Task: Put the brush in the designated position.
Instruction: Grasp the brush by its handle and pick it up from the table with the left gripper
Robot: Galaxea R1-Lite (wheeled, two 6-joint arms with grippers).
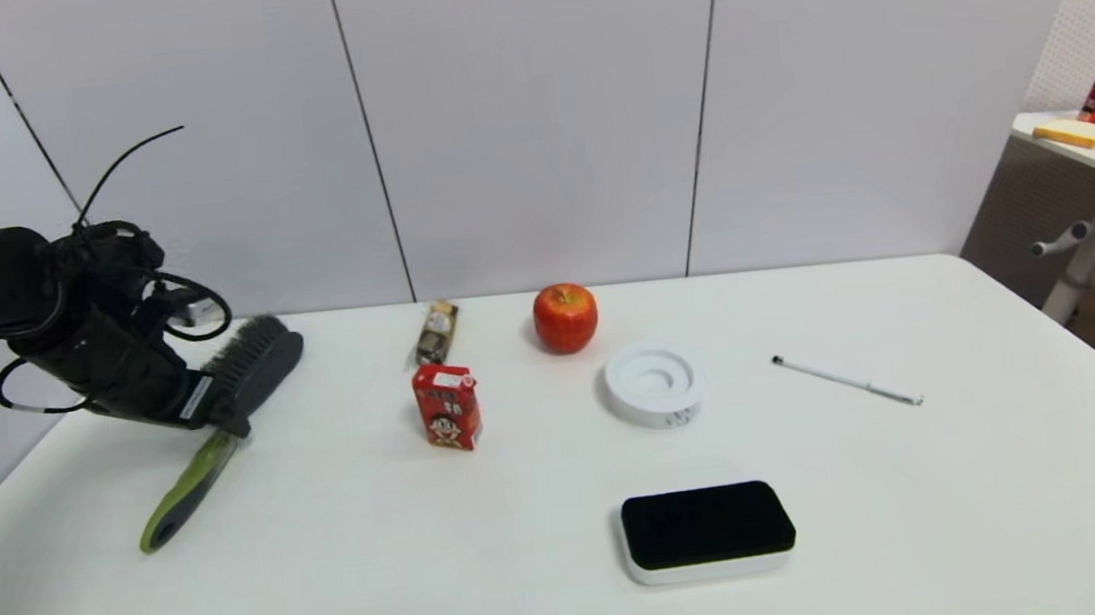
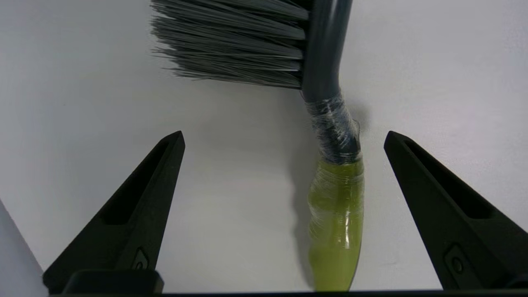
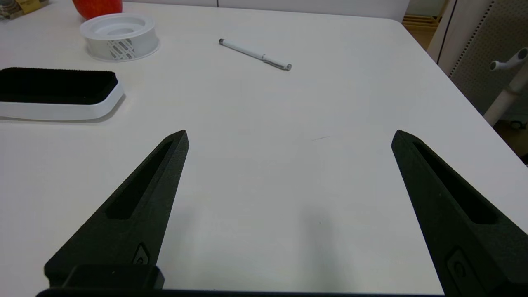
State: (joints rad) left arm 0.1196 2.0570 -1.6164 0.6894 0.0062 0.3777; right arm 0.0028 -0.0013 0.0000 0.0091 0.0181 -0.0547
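White laminate covers the surface [image 1: 353,587], which carries the brush and other items. The left arm reaches in from the far left, and its left hand [image 2: 284,140] hangs just over the brush [image 1: 217,420], fingers [image 2: 136,206] spread wide with the neck of the handle between them and neither finger touching it. The brush lies on the surface at the far left, its dark grey bristled head toward the far edge and its lime-green handle pointing toward the near-left corner. A black-topped white eraser [image 1: 708,530] sits near the front, right of centre. Beyond it stands a white ring-shaped dish [image 1: 653,384], with a red apple [image 1: 566,317] just behind and to its left. A small red carton [image 1: 447,407] stands upright near the middle, and a small gold-wrapped packet [image 1: 436,331] lies just behind it. A white pen [image 1: 846,380] lies on the right side, well apart from the dish. The right hand [image 3: 288,136] hovers, spread open and empty, over bare surface on the near right.
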